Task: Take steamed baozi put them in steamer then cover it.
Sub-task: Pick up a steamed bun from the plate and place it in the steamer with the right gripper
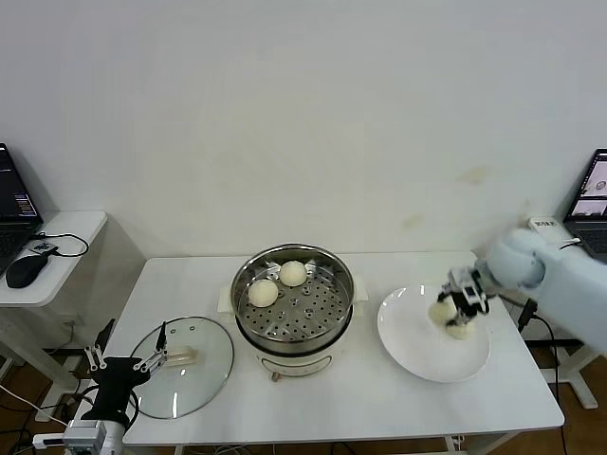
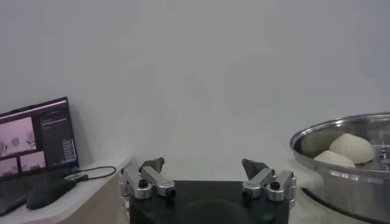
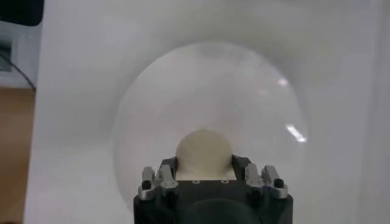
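The steamer [image 1: 294,318] stands mid-table with two steamed baozi [image 1: 293,273] [image 1: 263,293] on its perforated tray; the left wrist view shows its rim [image 2: 341,131] and those baozi [image 2: 351,147]. My right gripper [image 1: 462,299] hangs low over the white plate [image 1: 417,346] and is shut on a baozi [image 3: 203,151] [image 1: 442,311]. Another baozi [image 1: 461,331] lies on the plate beside it. The cover [image 1: 194,374], a glass lid, lies flat left of the steamer. My left gripper [image 1: 126,358] [image 2: 204,170] waits open and empty at the cover's left edge.
A side table [image 1: 66,227] at the left carries a mouse [image 1: 21,271] and a laptop [image 1: 14,204]. Another laptop [image 1: 593,194] stands beyond the table's right end. In the right wrist view the plate [image 3: 207,91] fills the area under the held baozi.
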You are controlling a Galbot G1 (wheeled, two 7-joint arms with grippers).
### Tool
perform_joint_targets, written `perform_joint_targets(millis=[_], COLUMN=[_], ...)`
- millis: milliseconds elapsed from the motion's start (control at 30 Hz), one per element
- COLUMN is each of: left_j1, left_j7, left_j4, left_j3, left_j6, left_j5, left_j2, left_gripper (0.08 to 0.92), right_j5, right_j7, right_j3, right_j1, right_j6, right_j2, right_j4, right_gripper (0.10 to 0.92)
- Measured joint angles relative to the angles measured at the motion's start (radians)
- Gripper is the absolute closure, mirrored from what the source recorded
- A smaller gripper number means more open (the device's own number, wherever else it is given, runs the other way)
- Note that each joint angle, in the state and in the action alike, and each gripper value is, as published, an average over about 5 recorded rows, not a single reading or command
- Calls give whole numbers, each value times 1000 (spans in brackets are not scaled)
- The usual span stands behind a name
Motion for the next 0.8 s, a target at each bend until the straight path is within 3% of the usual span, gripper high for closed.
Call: perform_joint_targets(millis=[333,800], left_j1=[0,3], left_j7=[-1,-1], left_j4=[-2,-14], left_j3=[-6,-20], left_j6=[-1,-1], left_j5=[0,3], left_j2=[-2,-23], left_gripper=[177,177], right_j5=[130,178], right_j7=[21,81], right_j3=[-136,-265], right_j1=[237,284], right_j6=[-11,64], right_j2=[177,482], right_j4=[11,-29], right_gripper=[440,431])
